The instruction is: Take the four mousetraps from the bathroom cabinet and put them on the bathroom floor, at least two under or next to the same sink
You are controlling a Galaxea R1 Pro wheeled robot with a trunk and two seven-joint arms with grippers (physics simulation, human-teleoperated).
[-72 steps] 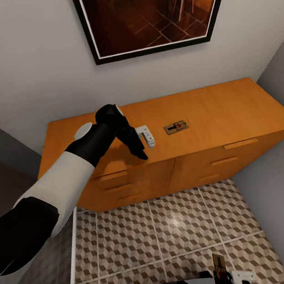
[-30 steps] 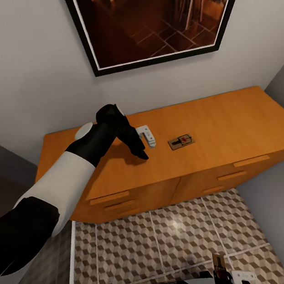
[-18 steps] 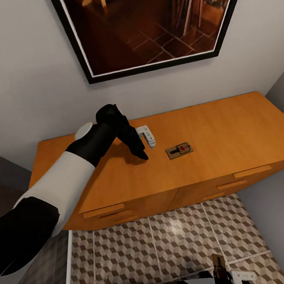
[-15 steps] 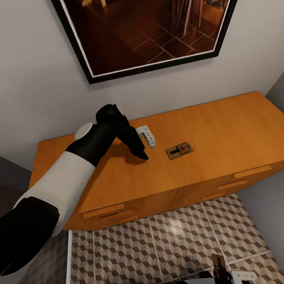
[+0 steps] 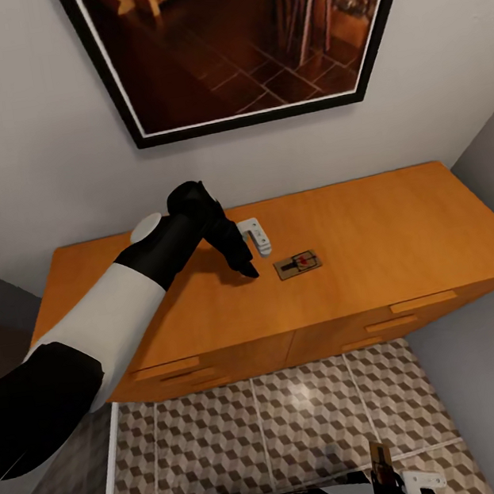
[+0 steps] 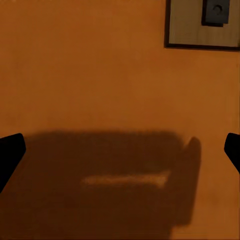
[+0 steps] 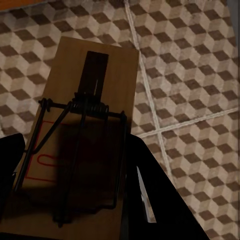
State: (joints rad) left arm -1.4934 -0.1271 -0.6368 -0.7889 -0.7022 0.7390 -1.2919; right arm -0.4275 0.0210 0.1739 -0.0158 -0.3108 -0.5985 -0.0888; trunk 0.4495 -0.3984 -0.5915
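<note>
The left gripper (image 5: pixel 250 256) has its jaws wide open above the cabinet (image 5: pixel 405 228), just beside 1 mousetrap (image 5: pixel 297 264) lying flat on its top. The right gripper (image 7: pixel 75 200) holds another mousetrap (image 7: pixel 82 145) over the bathroom floor (image 5: pixel 293 424). A descent slightly off to the side could push the flat trap away instead of gripping it.

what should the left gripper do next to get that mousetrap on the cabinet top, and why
Probably shift the left gripper a little toward the robot's right and lower it over the mousetrap. Its fingers are spread wide and hang above bare cabinet top, with the trap lying flat just beside them. The right gripper already holds another mousetrap over the bathroom floor, so the left one is free.
</note>
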